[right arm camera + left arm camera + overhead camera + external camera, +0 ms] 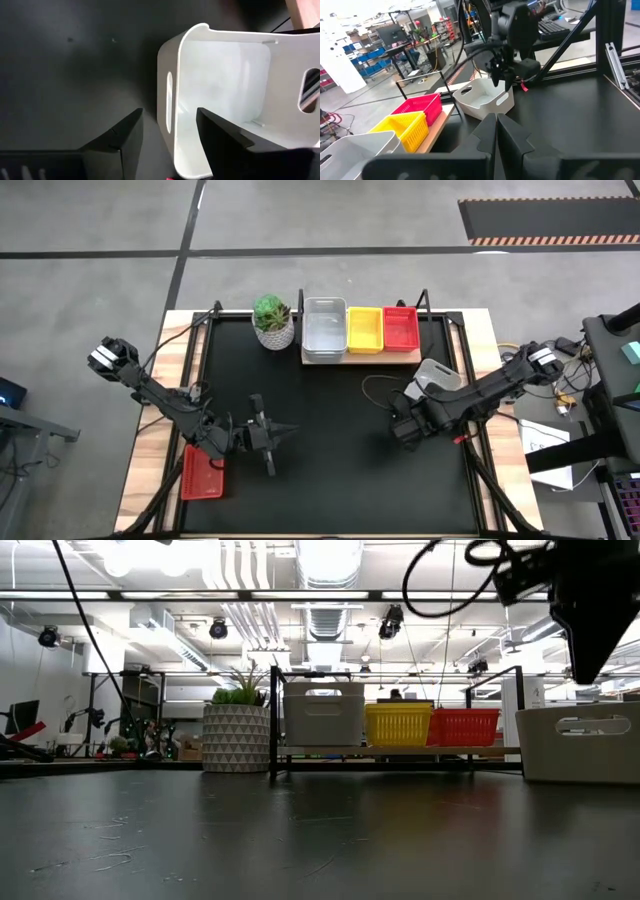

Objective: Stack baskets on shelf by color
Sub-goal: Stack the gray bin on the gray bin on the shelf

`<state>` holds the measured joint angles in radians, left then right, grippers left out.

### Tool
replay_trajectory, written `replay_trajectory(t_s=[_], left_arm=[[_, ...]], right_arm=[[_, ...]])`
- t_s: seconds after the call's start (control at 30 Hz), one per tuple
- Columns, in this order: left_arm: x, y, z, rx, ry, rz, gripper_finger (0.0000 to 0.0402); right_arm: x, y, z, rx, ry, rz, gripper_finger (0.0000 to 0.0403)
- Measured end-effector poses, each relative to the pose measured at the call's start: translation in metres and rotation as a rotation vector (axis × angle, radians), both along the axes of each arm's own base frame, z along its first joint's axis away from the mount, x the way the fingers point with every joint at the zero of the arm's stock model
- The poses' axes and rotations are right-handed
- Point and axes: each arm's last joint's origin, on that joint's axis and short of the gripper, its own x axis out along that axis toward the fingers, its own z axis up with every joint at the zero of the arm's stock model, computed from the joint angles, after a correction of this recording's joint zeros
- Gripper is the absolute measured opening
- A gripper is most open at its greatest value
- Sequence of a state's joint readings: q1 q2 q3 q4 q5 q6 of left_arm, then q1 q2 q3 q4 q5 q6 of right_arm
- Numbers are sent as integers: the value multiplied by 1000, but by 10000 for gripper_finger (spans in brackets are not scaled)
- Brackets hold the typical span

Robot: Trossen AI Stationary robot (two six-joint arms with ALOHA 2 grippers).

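The right gripper (404, 427) hangs above the mat (330, 480), toward its right side, fingers (122, 137) spread apart and empty; its arm reaches in from beyond the mat's right edge. The left gripper (282, 434) sits high over the mat's left half, fingers (487, 135) pressed together, holding nothing, its arm stretching in from past the mat's left edge.

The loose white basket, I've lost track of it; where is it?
The white basket sits on the black mat's right side, near the shelf's right end, beside the right pincer.
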<state>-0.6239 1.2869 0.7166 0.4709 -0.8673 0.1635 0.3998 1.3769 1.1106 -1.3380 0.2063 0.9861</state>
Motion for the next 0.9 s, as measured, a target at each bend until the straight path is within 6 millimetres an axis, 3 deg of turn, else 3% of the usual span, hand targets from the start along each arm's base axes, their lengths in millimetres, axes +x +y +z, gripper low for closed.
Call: replay_trajectory(t_s=[0.47,0.6,0.8,0.9], left_arm=[[1,-1,4,-9,-12,0,0],[2,-1,8,-23,-32,0,0],[1,-1,12,-25,-43,-1,0],[0,0,10,-28,-40,-1,0]], right_arm=[[-5,-7,-68,11,-106,96,166],[-6,-7,-70,11,-105,92,128],[0,-5,-64,20,-143,92,23],[6,0,-56,74,-165,93,14]])
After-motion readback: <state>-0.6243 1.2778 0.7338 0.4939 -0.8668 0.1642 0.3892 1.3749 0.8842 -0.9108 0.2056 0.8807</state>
